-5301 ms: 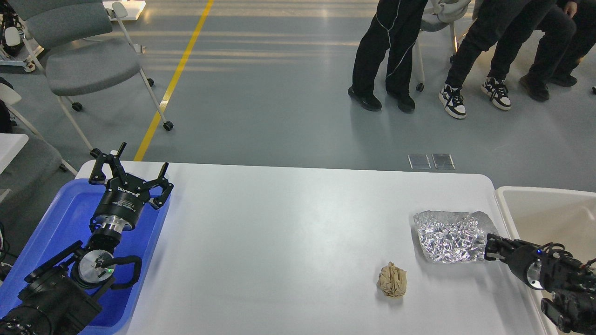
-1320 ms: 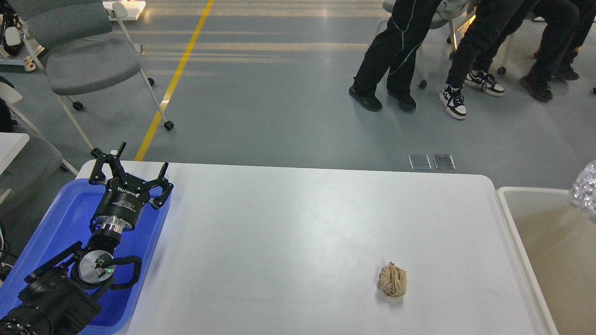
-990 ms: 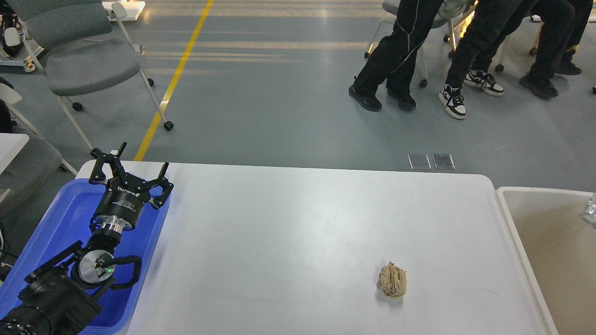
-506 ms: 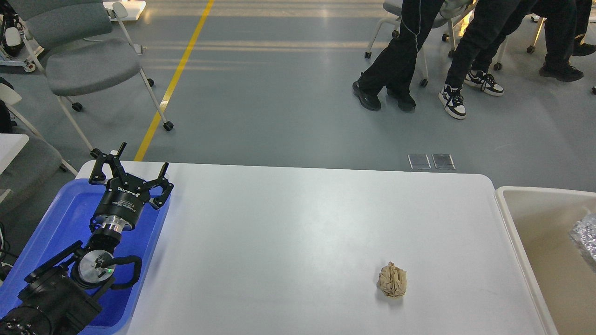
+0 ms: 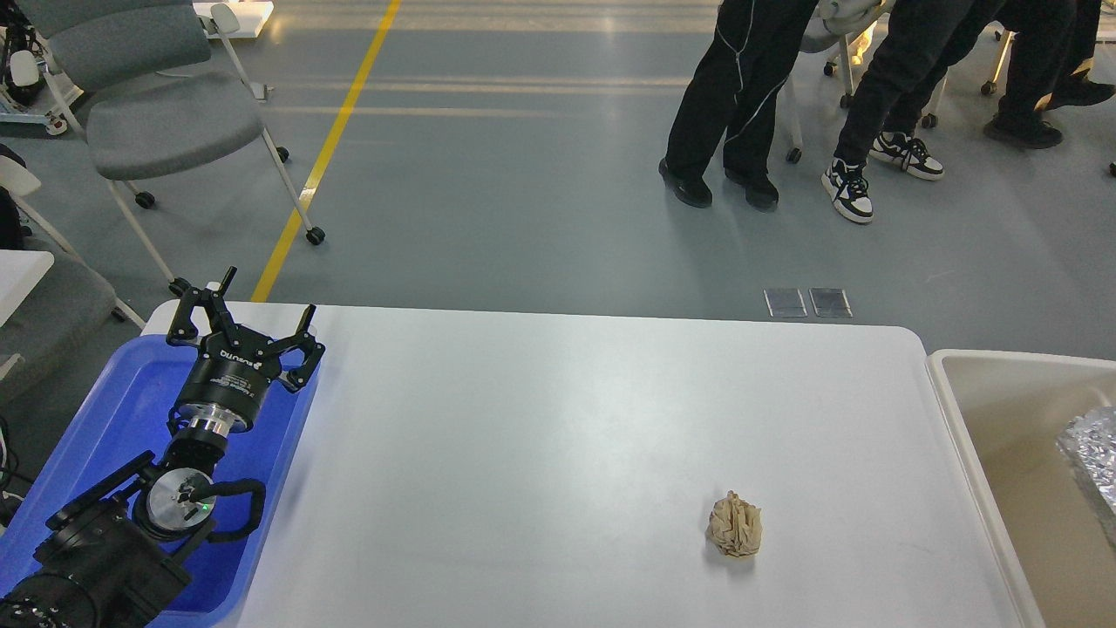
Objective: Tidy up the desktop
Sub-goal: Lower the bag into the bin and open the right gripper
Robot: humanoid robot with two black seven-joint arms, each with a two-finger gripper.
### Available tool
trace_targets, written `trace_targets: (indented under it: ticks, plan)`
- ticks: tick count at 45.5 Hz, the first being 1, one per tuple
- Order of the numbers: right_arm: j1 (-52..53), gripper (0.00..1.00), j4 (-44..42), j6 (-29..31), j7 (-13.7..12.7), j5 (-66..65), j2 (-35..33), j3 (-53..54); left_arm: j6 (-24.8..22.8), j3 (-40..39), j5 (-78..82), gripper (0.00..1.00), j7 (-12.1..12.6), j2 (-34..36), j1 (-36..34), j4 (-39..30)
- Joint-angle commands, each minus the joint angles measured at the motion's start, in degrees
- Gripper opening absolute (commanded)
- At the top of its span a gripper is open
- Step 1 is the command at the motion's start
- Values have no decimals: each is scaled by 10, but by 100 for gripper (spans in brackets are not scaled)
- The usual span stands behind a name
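Note:
The white desktop (image 5: 540, 436) fills the middle of the head view. A crumpled beige paper ball (image 5: 735, 523) lies on it at the front right. A crinkled silver foil sheet (image 5: 1094, 458) is held by my right gripper over the beige-white bin (image 5: 950, 392) at the right edge. My left gripper (image 5: 247, 303) is open and empty, held above the far end of the blue tray (image 5: 131, 401) at the left. My right gripper is out of view.
Grey rolling chairs (image 5: 166, 122) stand on the floor beyond the table's left corner. Several people's legs (image 5: 732, 96) are on the floor far behind the table. A yellow floor line (image 5: 327, 148) runs past the chairs.
The foil sheet, earlier on the table, is now held over the bin. The left arm and the paper ball have not moved.

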Motion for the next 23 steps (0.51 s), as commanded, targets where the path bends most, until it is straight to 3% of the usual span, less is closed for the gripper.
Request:
trace_targets:
  ticks: [1, 6, 8, 15, 20, 23]
  plan:
    - [-6, 0, -14, 1, -4, -2, 13, 9, 0, 0, 0, 100, 0, 0, 0, 0]
    - [-6, 2, -15, -1, -4, -3, 13, 9, 0, 0, 0, 100, 0, 0, 0, 0]
    - [-8, 22, -15, -5, -4, -3, 13, 9, -1, 0, 0, 100, 0, 0, 0, 0]
    - [-10, 60, -27, -6, -3, -4, 13, 5, 0, 0, 0, 100, 0, 0, 0, 0]
    - [-10, 72, -28, -5, -3, -6, 20, 2, 0, 0, 0, 100, 0, 0, 0, 0]
    - [-10, 73, -33, -6, -3, -9, 21, 2, -1, 0, 0, 100, 0, 0, 0, 0]
